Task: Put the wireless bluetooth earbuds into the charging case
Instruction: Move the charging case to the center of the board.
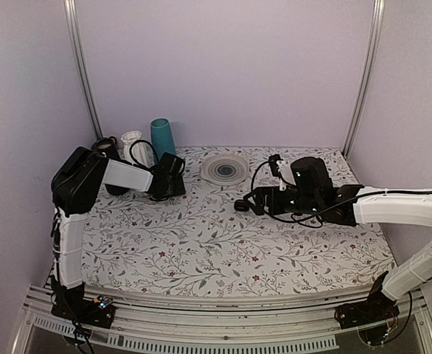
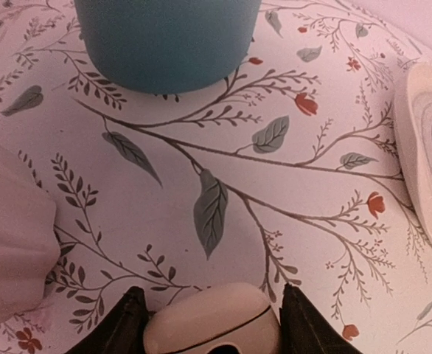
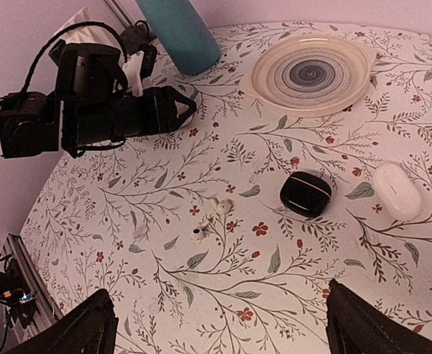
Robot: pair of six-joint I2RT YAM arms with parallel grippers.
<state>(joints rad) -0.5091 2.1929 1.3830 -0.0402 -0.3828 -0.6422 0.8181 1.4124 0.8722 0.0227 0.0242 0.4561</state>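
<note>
No brand or lettering can be read on anything here; any marks on the cases are too small to tell. The one visible marking is a thin gold line across the black case point(image 3: 305, 193).

There are three small cases. The charging case point(image 2: 210, 321), cream-white and glossy with a dark slot along its near edge, sits between the left fingers point(image 2: 122, 330). They meet its two sides with no gap showing, pinching it. This is at the far left of the table point(image 1: 201, 243), just in front of the teal vase point(image 2: 164, 44), with the ribbed white vase point(image 2: 9, 243) to one side and the plate point(image 3: 264, 74) to the other. Whether the case rests on the floral cloth or hangs just above it cannot be told. The black case and a second white case point(image 3: 397, 190), a rounded oblong, lie side by side but apart, nearer the middle and on the near side of the plate.

Two earbuds lie loose on the cloth, both white. One earbud point(image 3: 222, 206) is left of the black case, and the other earbud point(image 3: 196, 232) lies just beyond it, the two close but not touching.

There are two vases and one plate, which has grey rings spiralling to a dark centre. A dark round thing point(image 1: 104, 147) stands behind the left arm, mostly hidden.

The right fingers point(image 3: 83, 328) are spread wide with nothing between them, hanging above the cloth on the near side of the earbuds
</note>
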